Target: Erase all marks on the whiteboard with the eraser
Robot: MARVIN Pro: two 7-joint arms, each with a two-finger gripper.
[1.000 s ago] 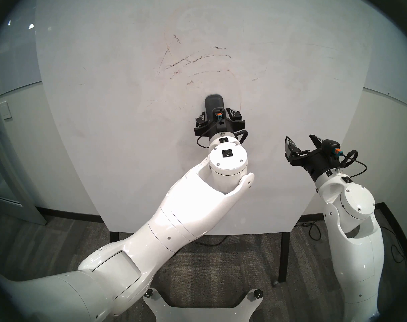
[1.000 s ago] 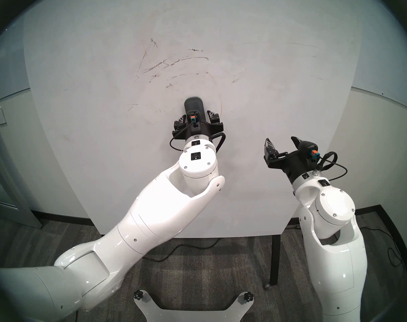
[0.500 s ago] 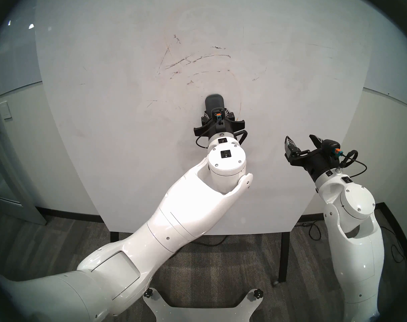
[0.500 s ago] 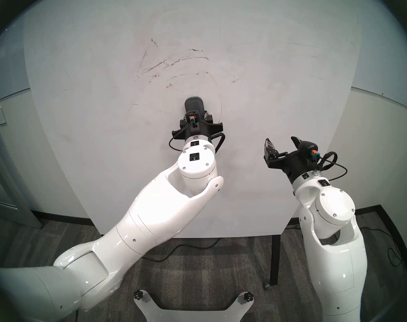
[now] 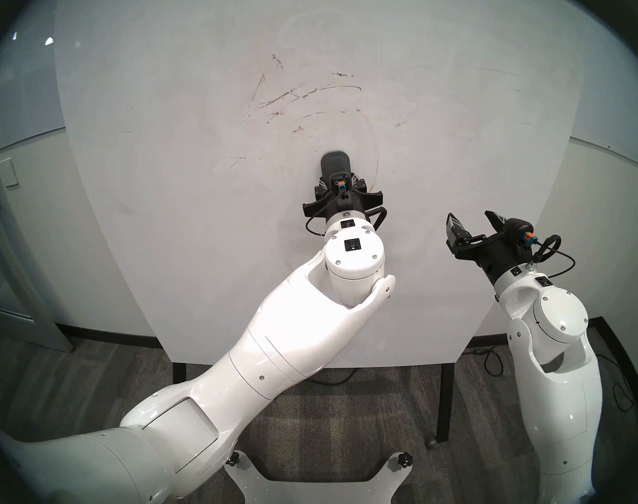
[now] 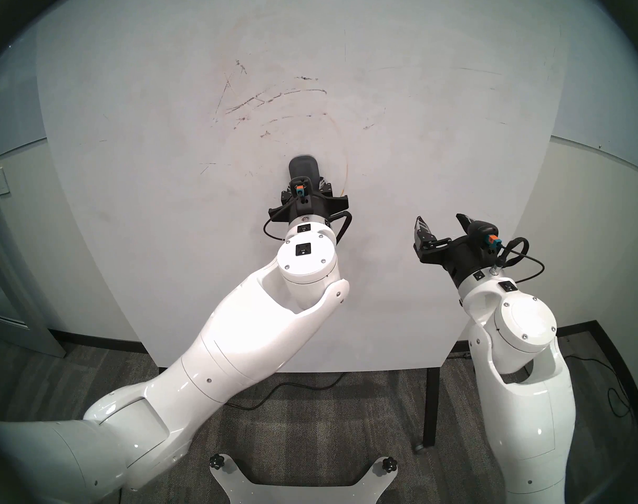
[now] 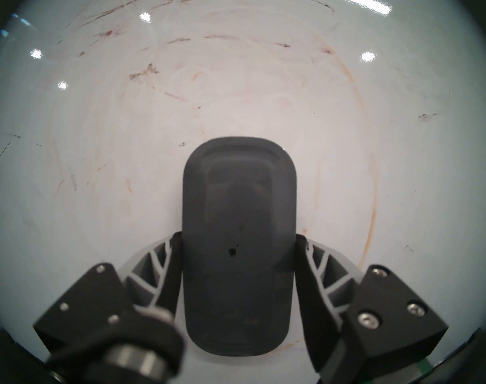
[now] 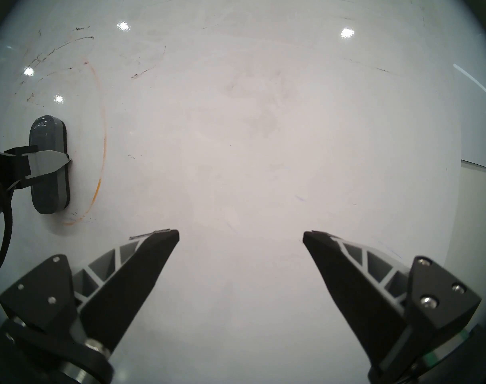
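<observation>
Now left hand (image 7: 237, 253) clamped on eraser (image 7: 238, 236) against whiteboard (image 5: 164, 237), right hand (image 8: 241, 236) apart.

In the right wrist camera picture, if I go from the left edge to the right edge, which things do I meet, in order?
Left pincer, closed on the eraser → orange arc on the whiteboard → right pincer's left finger → its right finger → wall strip at the far right.
</observation>
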